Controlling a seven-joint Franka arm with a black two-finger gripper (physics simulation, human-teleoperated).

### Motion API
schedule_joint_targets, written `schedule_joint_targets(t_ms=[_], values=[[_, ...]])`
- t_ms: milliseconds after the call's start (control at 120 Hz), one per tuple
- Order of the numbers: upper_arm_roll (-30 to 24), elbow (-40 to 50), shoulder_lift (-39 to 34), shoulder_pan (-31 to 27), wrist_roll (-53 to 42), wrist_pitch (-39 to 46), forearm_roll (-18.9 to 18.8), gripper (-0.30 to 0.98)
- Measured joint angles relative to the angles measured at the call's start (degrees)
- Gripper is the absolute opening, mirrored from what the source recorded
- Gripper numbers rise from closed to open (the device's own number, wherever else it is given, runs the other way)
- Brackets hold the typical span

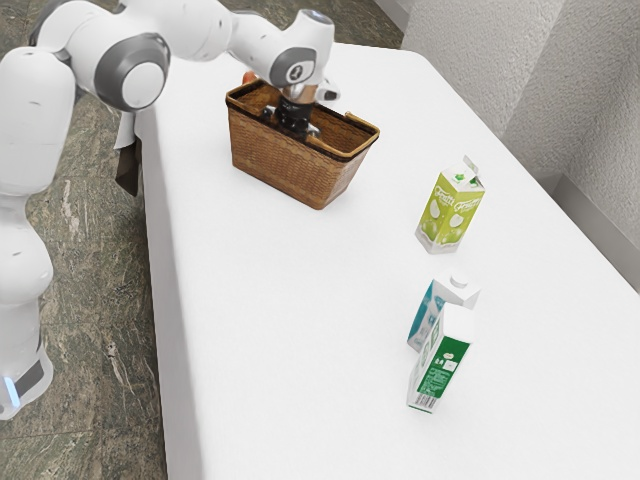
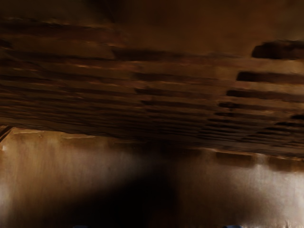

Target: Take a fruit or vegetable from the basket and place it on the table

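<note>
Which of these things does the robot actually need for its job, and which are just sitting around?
For the job:
- wicker basket
- gripper, down in the basket
- table, where the food goes

Just lying about:
- yellow-green carton
- blue-and-white carton
- green-and-white carton

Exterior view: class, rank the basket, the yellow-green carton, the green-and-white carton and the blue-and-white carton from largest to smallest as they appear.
1. Basket.
2. Yellow-green carton and green-and-white carton: too alike to rank.
3. Blue-and-white carton, partly hidden, judged by what shows.
</note>
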State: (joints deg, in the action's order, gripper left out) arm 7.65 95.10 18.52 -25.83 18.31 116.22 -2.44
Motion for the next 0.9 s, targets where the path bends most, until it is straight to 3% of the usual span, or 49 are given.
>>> schedule_joint_targets(t_ms=[358,483,667,783,900], values=[[-3.0,-5.1,-2.3,-1.4,-1.4,-1.6,-0.2,0.28],[-6.1,-6.1,-6.7,-0.8,-3.0,-3.2,0.8,0.28],[-7.4,-6.1,-13.3,9.2,-5.1,-7.8,2.4,0.29],[-7.5,-6.0,-13.5,15.8,-5.9,-9.6,4.3,0.30],[-7.5,-5.4,-11.5,18.9,-6.3,-10.7,6.3,0.30]])
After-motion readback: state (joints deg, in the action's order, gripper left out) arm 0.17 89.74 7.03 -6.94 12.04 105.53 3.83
